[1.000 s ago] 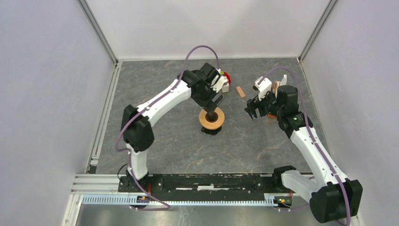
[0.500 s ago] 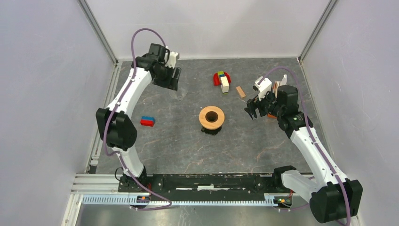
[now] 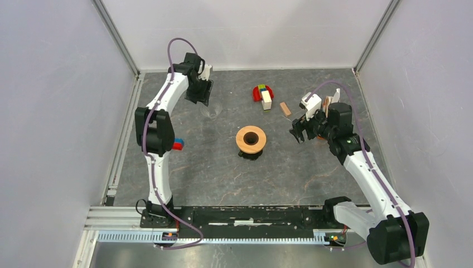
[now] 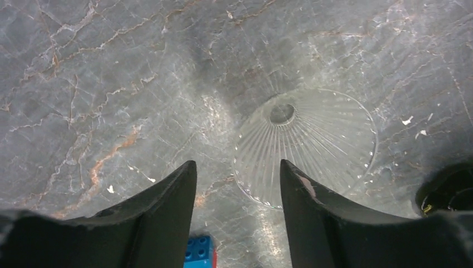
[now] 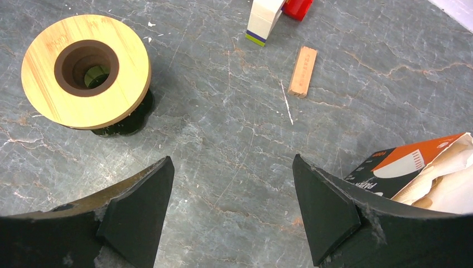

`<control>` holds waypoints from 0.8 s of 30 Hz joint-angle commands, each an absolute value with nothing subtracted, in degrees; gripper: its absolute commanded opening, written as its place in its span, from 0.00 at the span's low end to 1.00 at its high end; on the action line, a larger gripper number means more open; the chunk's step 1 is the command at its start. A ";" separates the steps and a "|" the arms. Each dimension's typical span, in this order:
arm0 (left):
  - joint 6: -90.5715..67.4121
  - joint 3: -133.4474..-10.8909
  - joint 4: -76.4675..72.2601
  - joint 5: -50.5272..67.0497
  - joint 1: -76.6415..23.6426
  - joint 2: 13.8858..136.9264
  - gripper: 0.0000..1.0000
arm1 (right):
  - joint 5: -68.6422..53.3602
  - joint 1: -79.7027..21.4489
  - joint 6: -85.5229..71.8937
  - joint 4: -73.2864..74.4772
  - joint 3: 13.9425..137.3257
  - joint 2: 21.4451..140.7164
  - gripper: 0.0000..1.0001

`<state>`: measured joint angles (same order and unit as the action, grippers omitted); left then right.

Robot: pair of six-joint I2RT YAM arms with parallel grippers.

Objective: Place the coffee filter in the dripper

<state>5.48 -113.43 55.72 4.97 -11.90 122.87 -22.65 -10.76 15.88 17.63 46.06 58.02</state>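
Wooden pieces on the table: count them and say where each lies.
2. The tan collar ring sits mid-table; the small wooden bar lies farther back and right, beside the coloured blocks. Others may be hidden.

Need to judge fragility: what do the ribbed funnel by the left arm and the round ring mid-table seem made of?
Ribbed funnel: probably clear glass, maybe hard plastic; glossy, the table shows through it. Round ring: light wood, matte, with fine straight grain lines; possibly bamboo.

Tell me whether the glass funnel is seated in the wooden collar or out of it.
Out. The glass funnel lies on the table by the left pincer; the wooden collar stands apart, no funnel in its hole.
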 commanded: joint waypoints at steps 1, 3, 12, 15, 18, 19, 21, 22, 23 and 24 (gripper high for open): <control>5.24 -119.07 56.63 5.78 -10.81 125.49 0.59 | -22.52 -10.62 16.26 15.42 45.47 56.80 0.85; 4.91 -120.06 57.56 7.06 -10.70 126.73 0.55 | -22.56 -10.64 16.26 15.27 45.27 56.91 0.86; 4.49 -118.96 57.96 9.59 -10.72 128.42 0.41 | -22.78 -10.60 16.08 15.17 45.29 57.25 0.86; 4.40 -119.13 58.00 10.00 -10.72 128.95 0.39 | -22.78 -10.60 16.03 15.08 45.26 57.15 0.86; 4.52 -119.82 58.29 9.86 -10.72 129.90 0.36 | -22.81 -10.58 16.06 15.05 45.26 57.09 0.86; 4.50 -120.17 58.50 10.20 -10.72 130.23 0.34 | -22.85 -10.62 16.08 15.11 45.27 57.05 0.86; 4.42 -120.24 58.63 10.75 -10.72 130.42 0.29 | -22.80 -10.63 16.08 15.17 45.27 56.99 0.87; 4.38 -120.23 58.69 11.05 -10.72 130.47 0.25 | -22.77 -10.68 16.08 15.08 45.27 56.96 0.87; 4.36 -120.38 58.64 11.28 -10.72 130.52 0.23 | -22.87 -10.59 15.99 15.10 45.26 57.07 0.87; 4.39 -120.41 58.63 11.29 -10.72 130.58 0.21 | -22.96 -10.61 16.00 15.00 45.27 57.09 0.87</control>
